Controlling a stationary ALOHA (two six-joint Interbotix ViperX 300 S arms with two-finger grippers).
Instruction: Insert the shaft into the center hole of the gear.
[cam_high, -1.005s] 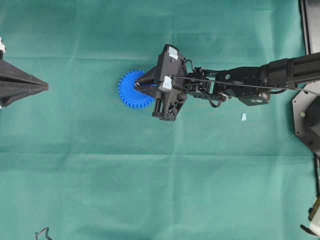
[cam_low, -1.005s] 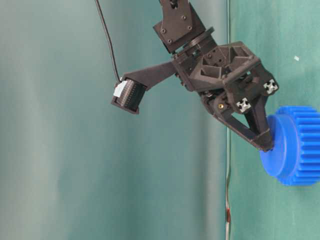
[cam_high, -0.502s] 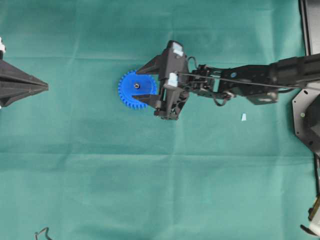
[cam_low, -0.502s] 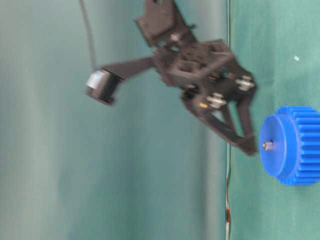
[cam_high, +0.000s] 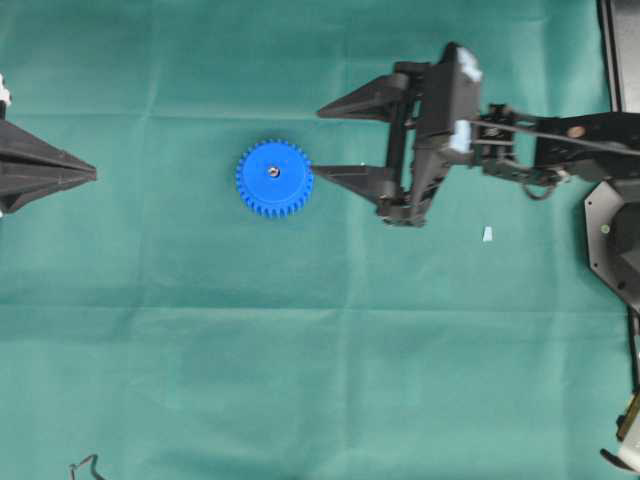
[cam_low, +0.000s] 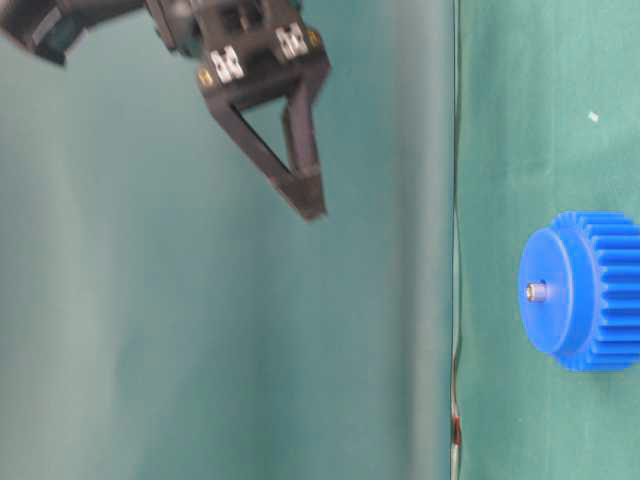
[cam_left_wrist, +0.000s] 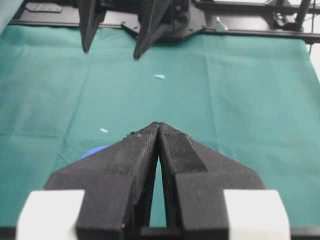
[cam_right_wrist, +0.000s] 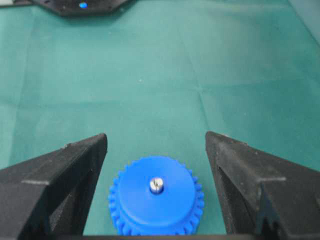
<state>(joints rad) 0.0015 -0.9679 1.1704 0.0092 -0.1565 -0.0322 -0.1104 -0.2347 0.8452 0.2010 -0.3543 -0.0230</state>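
The shaft (cam_right_wrist: 156, 185) stands seated in the center hole of the gear (cam_high: 274, 179) on the cloth (cam_high: 300, 350), insertion apparently complete, with the right gripper (cam_high: 335, 140) spread, empty, clear above it, left gripper (cam_left_wrist: 159, 131) pressed together.

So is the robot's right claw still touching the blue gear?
Apart. The table-level view shows the open right gripper lifted well clear of the gear, with bare backdrop between them.

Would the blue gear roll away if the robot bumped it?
Probably not: the gear lies flat on the green cloth, so it would likely slide. It looks like stiff plastic. The shaft standing in its hole may wobble.
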